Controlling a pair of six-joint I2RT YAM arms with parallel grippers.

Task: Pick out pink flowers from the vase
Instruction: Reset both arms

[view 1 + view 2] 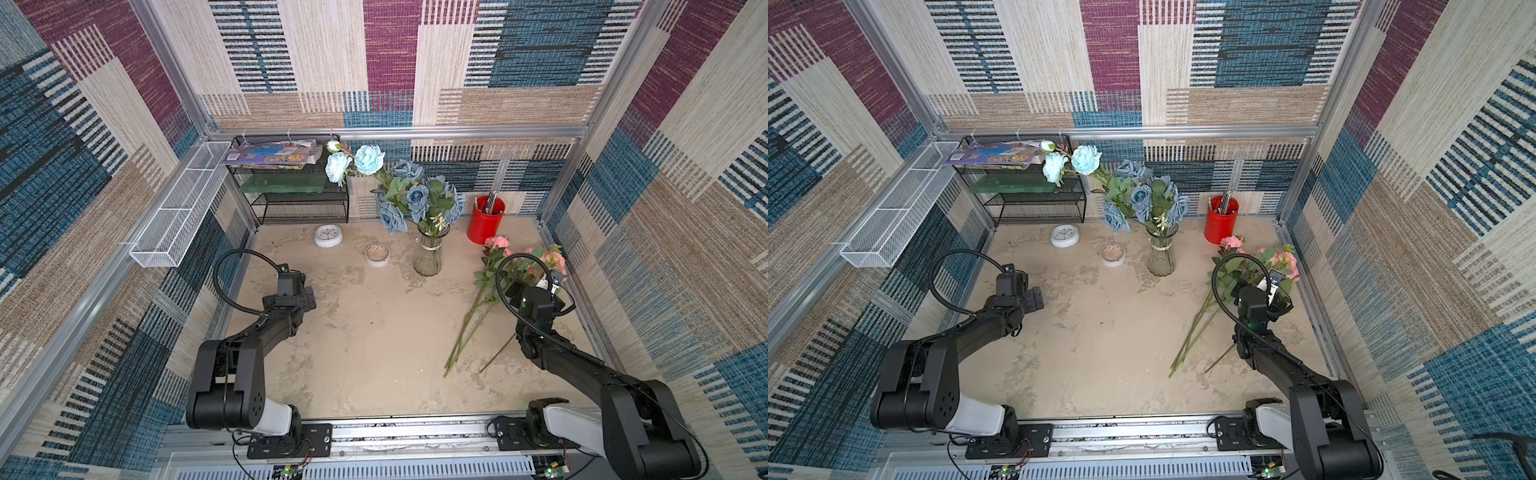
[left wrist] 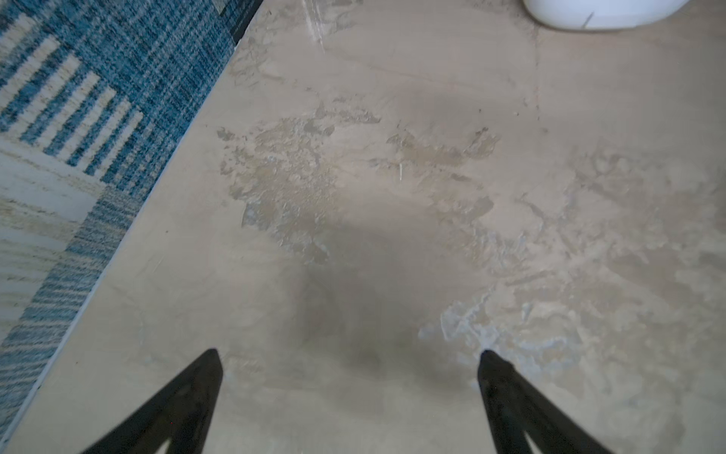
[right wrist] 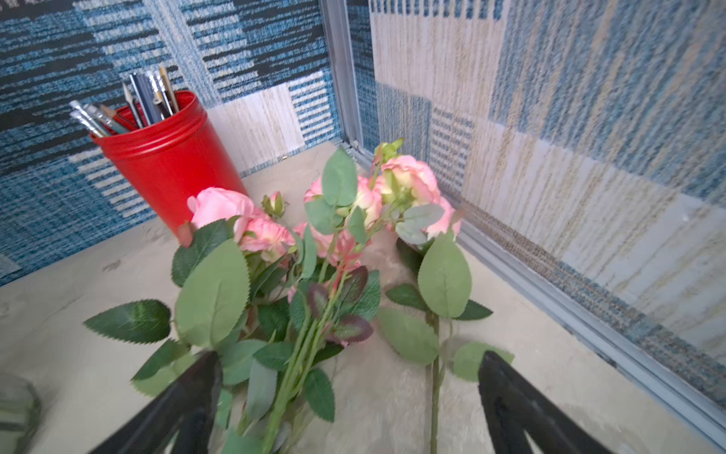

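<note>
Several pink flowers [image 1: 496,243] [image 1: 1231,242] lie on the table at the right, blooms toward the back corner and long green stems running toward the front. The clear ribbed vase [image 1: 428,259] [image 1: 1161,261] stands upright at mid-back and holds only blue roses and a small white daisy. My right gripper [image 1: 1273,286] hovers over the lying flowers. In the right wrist view it [image 3: 349,359] is open, with the flowers' [image 3: 220,204] stems and leaves on the table between its spread fingers and nothing gripped. My left gripper [image 1: 309,297] [image 2: 349,353] is open over bare table at the left.
A red pen cup [image 1: 485,220] [image 3: 169,165] stands just behind the flowers, near the right wall rail. A white clock [image 1: 328,236] and a small round dish [image 1: 377,253] lie left of the vase. A black mesh shelf [image 1: 291,183] and a white wire basket [image 1: 183,208] sit back left.
</note>
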